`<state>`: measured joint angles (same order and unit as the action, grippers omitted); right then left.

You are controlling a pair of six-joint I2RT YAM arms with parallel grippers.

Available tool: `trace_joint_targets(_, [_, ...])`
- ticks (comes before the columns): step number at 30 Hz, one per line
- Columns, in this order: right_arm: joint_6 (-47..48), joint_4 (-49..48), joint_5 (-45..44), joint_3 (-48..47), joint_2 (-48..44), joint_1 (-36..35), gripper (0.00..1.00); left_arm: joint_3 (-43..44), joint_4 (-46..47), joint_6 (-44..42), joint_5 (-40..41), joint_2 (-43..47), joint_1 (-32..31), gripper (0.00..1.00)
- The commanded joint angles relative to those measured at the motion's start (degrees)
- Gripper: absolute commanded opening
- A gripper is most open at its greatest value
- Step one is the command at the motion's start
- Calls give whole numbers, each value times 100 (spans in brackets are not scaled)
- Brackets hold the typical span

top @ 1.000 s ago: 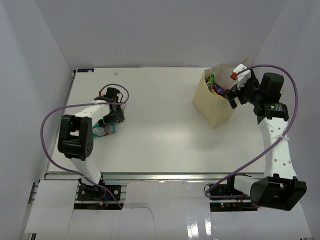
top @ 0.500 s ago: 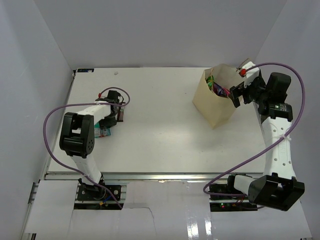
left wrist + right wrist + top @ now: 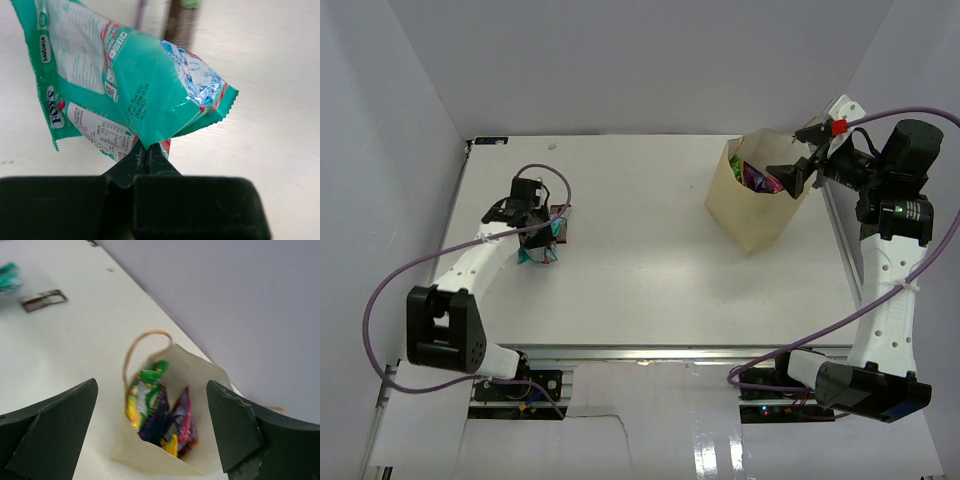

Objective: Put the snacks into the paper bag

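Observation:
My left gripper [image 3: 540, 243] is shut on the bottom edge of a teal snack packet [image 3: 135, 85], which hangs just above the table at the left [image 3: 534, 256]. The tan paper bag [image 3: 750, 215] stands open at the back right. Inside it lie a green-yellow packet [image 3: 140, 400] and purple packets [image 3: 181, 420]. My right gripper [image 3: 803, 155] hovers open above the bag's right rim with nothing between its fingers; in the right wrist view the gripper [image 3: 151, 385] frames the bag [image 3: 150, 460].
A small dark rectangular piece [image 3: 563, 227] lies on the table beside the left gripper. Purple cables [image 3: 400, 270] loop off both arms. White walls close in the table on three sides, and the right wall is close to the bag.
The left gripper has shut on the teal packet and raised it off the table. The right gripper has pulled up, away from the bag's mouth, staying open.

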<state>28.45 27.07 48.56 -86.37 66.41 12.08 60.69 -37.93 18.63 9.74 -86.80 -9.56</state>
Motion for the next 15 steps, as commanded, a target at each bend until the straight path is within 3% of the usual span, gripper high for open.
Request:
trace_joint_targets(1, [-146, 61, 2164, 93, 29, -186, 95, -196, 470, -202, -1671, 1129, -19, 0])
trace_joint_targets(3, [-138, 140, 2352, 234, 47, -825, 95, -337, 672, -167, -2263, 1576, -19, 0])
trace_joint_targets(6, [151, 500, 1773, 436, 152, -1872, 95, -645, 962, 166, -3423, 1938, -19, 0])
trace_joint_targets(7, [39, 397, 1658, 567, 179, -2459, 95, -724, 1198, 393, -3983, 2122, -28, 0])
trace_joint_targets(10, [-122, 9, 1254, 1104, 284, -3289, 96, -970, 1647, 755, -4707, 2299, -37, 0])
trace_joint_targets(12, [1208, 533, 1174, 1096, 468, -3667, 95, -1111, 1911, 992, -5559, 2387, -72, 0])
trace_joint_targets(13, [2190, 963, 1113, 1061, 530, -4069, 91, -1146, 2156, 1037, -5814, 2405, -107, 0])
trace_joint_targets(14, [3975, 1645, 808, 1052, 618, -4273, 90, -1199, 2289, 1089, -6078, 2457, -151, 0])
trace_joint_targets(15, [4628, 1818, 683, 1069, 662, -4432, 90, -1295, 2430, 1220, -6489, 2493, -273, 0])
